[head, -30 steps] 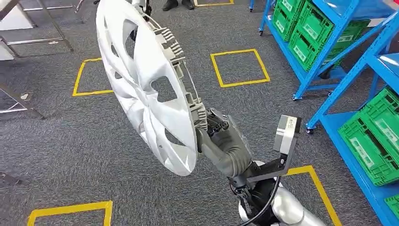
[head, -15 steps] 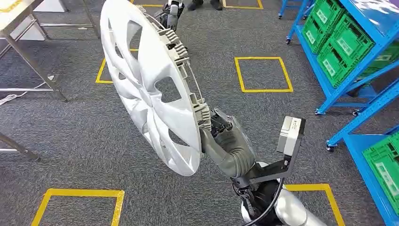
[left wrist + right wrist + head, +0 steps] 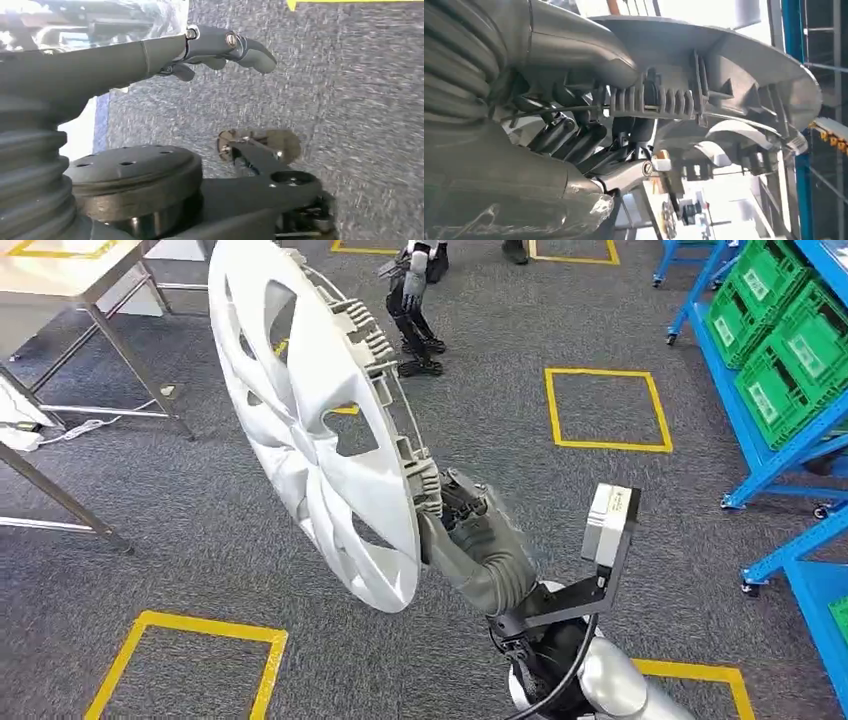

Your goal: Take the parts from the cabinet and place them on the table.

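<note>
Between right-hand fingers [image 3: 462, 512]: hubcap [image 3: 310, 420] rim (upright)

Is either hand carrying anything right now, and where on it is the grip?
The right hand grips the white wheel cover at its lower rim, by the ribbed clips. The left hand holds nothing.

**Open carpet ahead, furniture on both flanks**

The wheel cover [image 3: 320, 430] gripped by the right hand [image 3: 478, 540] stands tilted on edge and blocks much of the near centre. Far left, the metal table [image 3: 60, 290] and its slanting legs narrow the passage; a white cable [image 3: 75, 428] lies on the floor by them. On the right, blue racks [image 3: 770, 455] with green crates [image 3: 790, 360] wall off that side. Far ahead stands what looks like another small robot [image 3: 415, 305]. Grey carpet [image 3: 560, 500] between them lies open.
</note>
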{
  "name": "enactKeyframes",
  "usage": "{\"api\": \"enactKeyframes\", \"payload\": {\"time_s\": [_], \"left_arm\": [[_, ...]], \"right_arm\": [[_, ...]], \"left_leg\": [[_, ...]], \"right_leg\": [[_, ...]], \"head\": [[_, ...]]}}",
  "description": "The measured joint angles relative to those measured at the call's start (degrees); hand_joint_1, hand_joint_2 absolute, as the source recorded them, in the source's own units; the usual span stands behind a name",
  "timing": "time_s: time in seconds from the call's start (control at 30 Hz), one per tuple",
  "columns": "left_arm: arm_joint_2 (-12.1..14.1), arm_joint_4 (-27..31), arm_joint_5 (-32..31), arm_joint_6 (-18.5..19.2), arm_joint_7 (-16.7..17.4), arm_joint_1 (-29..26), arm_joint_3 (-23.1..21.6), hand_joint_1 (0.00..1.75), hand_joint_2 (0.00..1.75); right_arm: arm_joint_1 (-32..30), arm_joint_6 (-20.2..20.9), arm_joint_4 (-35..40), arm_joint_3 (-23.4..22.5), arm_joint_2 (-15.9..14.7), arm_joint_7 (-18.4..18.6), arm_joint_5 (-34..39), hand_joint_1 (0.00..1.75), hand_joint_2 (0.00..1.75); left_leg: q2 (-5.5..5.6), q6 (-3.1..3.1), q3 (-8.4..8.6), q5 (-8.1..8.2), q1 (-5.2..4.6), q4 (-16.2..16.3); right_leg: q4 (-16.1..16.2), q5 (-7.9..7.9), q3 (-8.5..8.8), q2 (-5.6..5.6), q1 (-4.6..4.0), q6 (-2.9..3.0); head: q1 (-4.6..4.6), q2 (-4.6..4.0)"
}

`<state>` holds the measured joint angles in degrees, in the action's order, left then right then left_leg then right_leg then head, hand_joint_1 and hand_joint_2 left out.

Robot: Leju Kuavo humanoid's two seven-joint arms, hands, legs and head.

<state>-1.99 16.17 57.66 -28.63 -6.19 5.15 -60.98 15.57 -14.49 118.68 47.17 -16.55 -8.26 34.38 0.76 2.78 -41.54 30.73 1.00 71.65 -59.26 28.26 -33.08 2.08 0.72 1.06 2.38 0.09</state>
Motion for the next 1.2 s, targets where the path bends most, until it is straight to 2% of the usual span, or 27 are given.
{"api": "enactKeyframes", "payload": {"time_s": [0.03, 0.07, 0.1, 0.13, 0.23, 0.27, 0.3, 0.33, 0.4, 0.43, 0.47, 0.5, 0.57, 0.6, 0.63, 0.73, 0.77, 0.8, 0.87, 0.9, 0.93, 0.97, 1.0, 1.07, 1.1, 1.17, 1.2], "left_arm": [[0.0, 0.0, 0.0, 0.0, 0.0, 0.0, 0.0, 0.00, 1.75], [0.0, 0.0, 0.0, 0.0, 0.0, 0.1, 0.0, 0.00, 1.75], [0.0, 0.0, 0.0, 0.0, 0.1, 0.2, 0.0, 0.00, 1.75], [0.0, 0.0, 0.1, 0.0, 0.1, 0.4, 0.0, 0.00, 1.75], [0.1, 0.0, 0.3, -0.1, 0.1, 0.0, 0.0, 0.00, 1.75], [0.1, 0.0, 0.4, -0.2, 0.1, -0.1, 0.0, 0.00, 1.75], [0.1, 0.0, 0.4, -0.2, 0.0, 0.0, 0.0, 0.00, 1.75], [0.1, 0.0, 0.4, -0.2, 0.1, 0.1, 0.0, 0.00, 1.75], [0.1, 0.0, 0.5, -0.2, 0.1, 0.2, 0.0, 0.00, 1.75], [0.1, 0.0, 0.5, -0.2, 0.1, 0.1, 0.0, 0.00, 1.75], [0.1, 0.0, 0.5, -0.2, 0.1, 0.1, 0.0, 0.00, 1.75], [0.1, 0.0, 0.6, -0.3, 0.1, 0.1, 0.0, 0.00, 1.75], [0.1, 0.0, 0.7, -0.3, 0.1, 0.2, 0.0, 0.00, 1.75], [0.0, 0.0, 0.7, -0.3, 0.1, 0.1, 0.0, 0.00, 1.75], [0.1, 0.0, 0.7, -0.3, 0.1, 0.3, 0.0, 0.00, 1.75], [0.0, 0.0, 1.0, -0.3, 0.1, 0.0, -0.1, 0.00, 1.75], [0.1, 0.0, 1.0, -0.3, 0.1, 0.0, -0.1, 0.00, 1.75], [0.1, 0.0, 1.0, -0.4, 0.1, 0.0, -0.1, 0.00, 1.75], [0.1, 0.0, 1.0, -0.3, 0.1, 0.2, -0.1, 0.00, 1.75], [0.1, 0.0, 1.0, -0.3, 0.1, 0.2, -0.1, 0.00, 1.75], [0.1, 0.0, 1.0, -0.4, 0.1, 0.2, -0.1, 0.00, 1.75], [0.1, 0.0, 1.0, -0.3, 0.1, 0.1, -0.1, 0.00, 1.75], [0.1, 0.0, 1.0, -0.3, 0.1, 0.0, -0.1, 0.00, 1.75], [0.1, 0.0, 1.0, -0.3, 0.1, 0.0, -0.1, 0.00, 1.75], [0.1, 0.0, 1.0, -0.3, 0.1, 0.1, -0.1, 0.00, 1.75], [0.1, 0.0, 1.0, -0.3, 0.1, 0.3, -0.1, 0.00, 1.75], [0.1, 0.0, 1.1, -0.3, 0.1, 0.1, -0.1, 0.00, 1.75]], "right_arm": [[0.0, 0.0, 0.0, 0.0, 0.0, 0.1, 0.0, 1.75, 1.75], [0.0, 0.1, 0.0, 0.0, 0.0, 0.1, 0.0, 1.75, 1.75], [0.0, 0.1, 0.0, 0.0, 0.0, 0.1, 0.0, 1.75, 1.75], [0.1, 0.1, 0.0, 0.0, 0.0, 0.0, 0.0, 1.75, 1.75], [0.1, 0.1, 0.0, 0.0, 0.0, 0.0, 0.0, 1.75, 1.75], [0.1, 0.2, 0.0, 0.0, 0.0, 0.1, 0.0, 1.75, 1.75], [0.1, 0.2, 0.0, 0.0, 0.0, 0.1, 0.0, 1.75, 1.75], [0.1, 0.2, 0.0, 0.0, 0.0, 0.1, 0.0, 1.75, 1.75], [-0.1, 0.4, 0.0, 0.0, 0.0, 0.0, 0.0, 1.75, 1.75], [-0.2, 0.4, 0.0, 0.0, 0.0, 0.0, 0.0, 1.75, 1.75], [-0.3, 0.4, -0.1, 0.0, 0.0, 0.0, 0.0, 1.75, 1.75], [-0.4, 0.4, -0.1, 0.0, 0.0, 0.0, 0.0, 1.75, 1.75], [-0.4, 0.4, -0.1, 0.0, 0.0, 0.0, 0.0, 1.75, 1.75], [-0.4, 0.5, -0.1, 0.0, 0.0, 0.0, 0.0, 1.75, 1.75], [-0.5, 0.5, -0.1, 0.0, 0.0, 0.0, 0.0, 1.75, 1.75], [-0.4, 0.6, -0.1, 0.0, 0.0, 0.0, 0.0, 1.75, 1.75], [-0.4, 0.6, -0.1, 0.0, 0.0, 0.0, 0.0, 1.75, 1.75], [-0.5, 0.6, -0.1, 0.0, 0.0, 0.0, 0.0, 1.75, 1.75], [-0.4, 0.6, -0.1, -0.1, 0.0, -0.1, 0.0, 1.75, 1.75], [-0.4, 0.6, -0.1, 0.0, 0.0, -0.1, 0.0, 1.75, 1.75], [-0.4, 0.6, -0.1, 0.0, 0.0, -0.1, 0.0, 1.75, 1.75], [-0.4, 0.6, -0.1, 0.0, 0.0, -0.1, 0.0, 1.75, 1.75], [-0.4, 0.6, -0.1, 0.0, 0.0, -0.1, 0.0, 1.75, 1.75], [-0.4, 0.6, -0.1, 0.0, 0.0, 0.0, 0.0, 1.75, 1.75], [-0.4, 0.6, -0.1, 0.0, 0.1, 0.0, 0.0, 1.75, 1.75], [-0.2, 0.7, -0.1, 0.0, 0.1, -0.1, 0.0, 1.75, 1.75], [-0.1, 0.7, -0.1, 0.0, 0.1, -0.1, 0.0, 1.75, 1.75]], "left_leg": [[-0.40, -0.09, 2.64, -2.74, 0.04, -5.2], [-1.83, -0.25, 5.43, -4.76, -0.01, -10.7], [-3.28, -0.42, 6.14, -3.57, -0.73, -11.7], [-2.98, -1.35, 6.31, -3.56, -0.79, -12.3], [-1.94, -2.45, 6.06, -3.67, -1.13, -12.5], [-1.64, -2.92, 6.50, -3.94, -0.62, -13.0], [-1.35, -3.23, 6.51, -3.96, -0.68, -13.1], [-1.04, -3.49, 6.46, -3.90, -0.70, -13.1], [-0.25, -3.73, 6.48, -3.76, -0.96, -13.0], [0.20, -3.81, 6.50, -3.71, -1.10, -12.9], [0.75, -3.88, 6.56, -3.63, -1.19, -12.8], [1.41, -3.86, 6.62, -3.54, -1.26, -12.7], [2.58, -3.67, 6.83, -3.23, -1.26, -12.3], [2.85, -3.46, 6.39, -3.14, -1.14, -12.3], [3.44, -3.19, 6.03, -3.17, -1.30, -11.7], [4.60, -2.12, 5.71, -3.56, -0.62, -12.2], [4.75, -1.87, 5.71, -3.11, -0.71, -12.0], [3.07, -1.57, 5.48, -2.27, -1.00, -10.9], [0.84, -0.90, 2.27, 1.46, -0.72, -3.8], [0.38, -0.64, 0.04, 3.25, -0.58, 0.8], [0.26, -0.42, -1.56, 4.02, -0.42, 3.9], [0.21, -0.29, -1.82, 3.32, -0.24, 4.0], [0.07, -0.19, -0.76, 1.33, -0.05, 1.7], [-0.85, -0.08, 4.08, -3.68, 0.14, -7.9], [-2.60, -0.09, 6.03, -3.87, 0.02, -11.8], [-2.44, -1.56, 6.11, -3.53, -0.63, -12.3], [-2.11, -1.91, 6.03, -3.42, -0.80, -12.3]], "right_leg": [[0.0, 0.17, 0.29, 0.50, 0.03, -0.18], [0.0, 0.43, 0.62, 0.84, 0.03, -0.54], [0.0, 0.57, 0.63, 1.18, -0.39, -0.84], [0.0, 0.62, 0.50, 1.48, -0.41, -1.19], [0.5, 0.62, 1.00, 2.61, -0.22, -2.21], [0.1, 1.38, 1.01, 2.16, 0.04, -2.57], [-1.9, 2.66, 0.17, 0.31, 0.02, -2.57], [-5.9, 4.79, -1.79, -0.89, 0.00, -2.48], [-15.1, 8.29, -6.57, -1.77, -0.06, -2.46], [-17.5, 8.51, -8.06, -1.79, -0.09, -2.41], [-17.2, 7.27, -8.24, -1.81, -0.13, -2.28], [-14.3, 4.78, -7.21, -1.92, -0.16, -2.04], [-4.2, -1.11, -3.04, -3.36, -0.19, -1.46], [-2.3, -0.78, -1.93, -5.76, -0.07, -1.21], [-0.7, -0.87, -1.65, -5.92, -0.02, -1.30], [-0.6, -0.67, -1.61, -4.84, -0.58, -0.94], [0.2, -0.95, -1.06, -4.06, 0.09, -0.49], [0.6, -0.95, -0.57, -3.52, 0.00, -0.43], [0.7, -0.80, -0.10, -2.27, -0.04, 0.03], [0.6, -0.66, -0.04, -1.66, -0.05, 0.07], [0.6, -0.57, 0.02, -1.08, -0.04, 0.02], [0.6, -0.48, 0.09, -0.59, -0.01, -0.08], [0.6, -0.36, 0.19, -0.18, 0.02, -0.24], [0.6, -0.02, 0.63, 0.65, 0.13, -0.68], [0.5, 0.26, 0.85, 0.96, 0.06, -1.06], [0.4, 0.36, 0.75, 1.51, -0.27, -1.76], [0.6, 0.41, 0.96, 1.76, -0.17, -2.08]], "head": [[0.02, 0.00], [-0.02, 0.00], [-0.09, 0.00], [-0.09, 0.00], [0.07, 0.00], [0.17, 0.00], [0.24, 0.00], [0.59, 0.00], [0.90, 0.00], [0.90, 0.00], [0.87, 0.00], [0.92, 0.00], [0.94, 0.00], [0.83, 0.00], [0.54, 0.00], [0.74, 0.00], [0.81, 0.00], [0.55, 0.00], [-0.02, 0.00], [-0.02, 0.00], [-0.11, 0.00], [-0.09, 0.00], [-0.09, 0.00], [-0.07, 0.00], [-0.09, 0.00], [-0.13, 0.00], [-0.13, 0.00]]}}
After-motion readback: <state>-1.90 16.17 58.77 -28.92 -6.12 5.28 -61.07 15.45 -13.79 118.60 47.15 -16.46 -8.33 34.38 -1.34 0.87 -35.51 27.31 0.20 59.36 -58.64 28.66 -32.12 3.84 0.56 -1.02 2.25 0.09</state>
